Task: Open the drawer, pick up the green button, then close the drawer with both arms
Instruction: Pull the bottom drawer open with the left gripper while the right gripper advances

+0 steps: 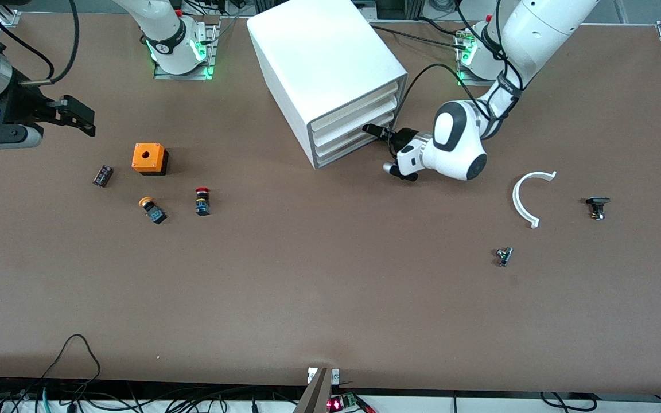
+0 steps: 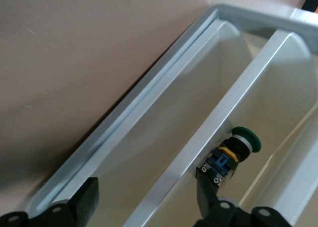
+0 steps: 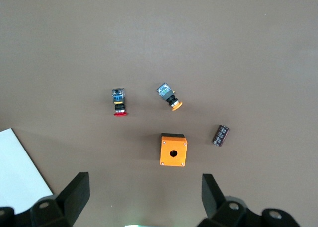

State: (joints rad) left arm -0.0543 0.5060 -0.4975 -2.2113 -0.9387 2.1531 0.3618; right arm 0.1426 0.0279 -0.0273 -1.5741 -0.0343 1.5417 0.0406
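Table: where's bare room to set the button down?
Widest bare patch: the table nearer the front camera than the cabinet, between the red-capped button and the white curved piece. Crowded around the orange box under the open right gripper, and at the drawers by the left gripper.

The green-capped button (image 2: 232,153) lies on its side in the white drawer (image 2: 164,137).

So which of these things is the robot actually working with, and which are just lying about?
In use:
- drawer
- green button
- left tool, at the drawers
- right tool, moving

Lying about:
- orange box
- red-capped button
- orange-capped button
- white curved piece
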